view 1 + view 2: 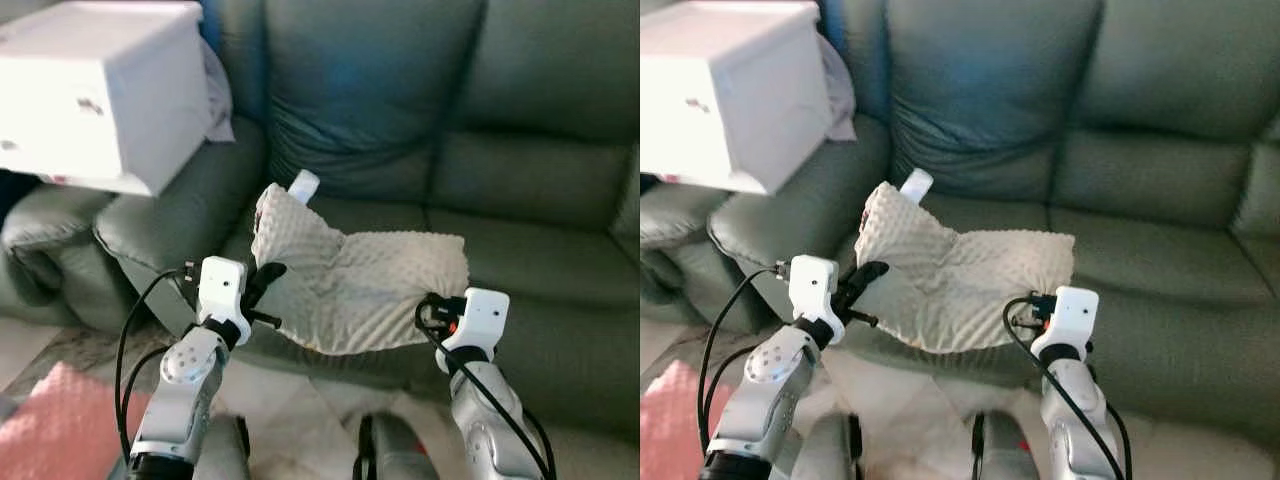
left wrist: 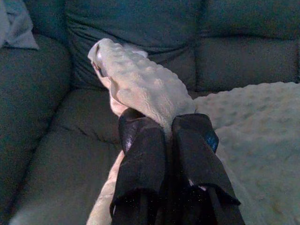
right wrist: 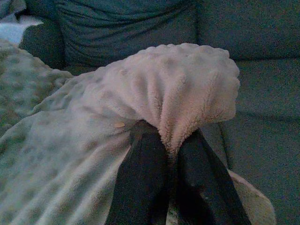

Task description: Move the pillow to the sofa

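Pillow (image 1: 360, 285) is held up in front of the sofa (image 1: 480, 180) seat, both jaws clenched on it: left gripper (image 2: 168, 129) at 9 o'clock, right gripper (image 3: 171, 140) at 3. White box (image 1: 95, 90) sits on the armrest at 10 o'clock.

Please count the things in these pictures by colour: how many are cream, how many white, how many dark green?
Cream: 1, the pillow, pinched by the left gripper and the right gripper
White: 1, the box
Dark green: 1, the sofa
Total: 3
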Controlling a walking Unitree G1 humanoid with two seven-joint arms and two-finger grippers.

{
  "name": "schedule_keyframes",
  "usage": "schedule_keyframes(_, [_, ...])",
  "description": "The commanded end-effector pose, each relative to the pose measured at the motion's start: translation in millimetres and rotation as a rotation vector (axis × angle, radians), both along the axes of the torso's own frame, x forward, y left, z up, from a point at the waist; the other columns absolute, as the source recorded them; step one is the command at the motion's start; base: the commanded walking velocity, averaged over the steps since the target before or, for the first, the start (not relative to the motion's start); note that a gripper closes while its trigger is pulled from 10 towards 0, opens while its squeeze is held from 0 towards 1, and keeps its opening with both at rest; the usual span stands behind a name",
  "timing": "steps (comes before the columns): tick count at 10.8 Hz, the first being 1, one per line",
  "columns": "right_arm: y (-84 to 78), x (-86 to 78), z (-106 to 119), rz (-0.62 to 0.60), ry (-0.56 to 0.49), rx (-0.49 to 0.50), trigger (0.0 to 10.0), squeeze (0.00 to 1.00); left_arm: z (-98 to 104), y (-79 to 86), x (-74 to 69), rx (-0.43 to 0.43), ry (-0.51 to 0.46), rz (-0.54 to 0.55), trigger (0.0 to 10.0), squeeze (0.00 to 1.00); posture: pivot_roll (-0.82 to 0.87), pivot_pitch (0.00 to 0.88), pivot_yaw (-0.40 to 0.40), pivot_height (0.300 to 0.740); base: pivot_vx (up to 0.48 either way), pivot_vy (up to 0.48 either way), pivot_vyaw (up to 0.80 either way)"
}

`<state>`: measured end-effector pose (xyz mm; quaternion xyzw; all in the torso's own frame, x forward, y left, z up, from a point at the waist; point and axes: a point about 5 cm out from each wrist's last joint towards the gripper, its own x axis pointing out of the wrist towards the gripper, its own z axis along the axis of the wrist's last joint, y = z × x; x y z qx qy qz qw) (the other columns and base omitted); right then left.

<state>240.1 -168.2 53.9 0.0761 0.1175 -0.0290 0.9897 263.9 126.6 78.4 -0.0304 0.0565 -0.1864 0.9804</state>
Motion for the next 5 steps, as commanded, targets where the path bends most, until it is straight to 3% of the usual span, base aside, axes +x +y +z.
schedule_keyframes(1, [-0.9,3.6,8.1,-0.001,-0.035,-0.001,0.0,0.0,10.1,-4.2,3.0,0.004,-0.045,-0.018,10.0,0.0,-0.05,0.01,-0.02,0.635,0.0,0.0,0.0])
schedule_keyframes(5, [-0.6,6.4,8.5,-0.005,-0.039,0.001,0.0,0.0,14.8,-3.4,6.5,-0.008,-0.068,-0.036,10.0,0.0,-0.05,0.003,-0.019,0.635,0.0,0.0,0.0])
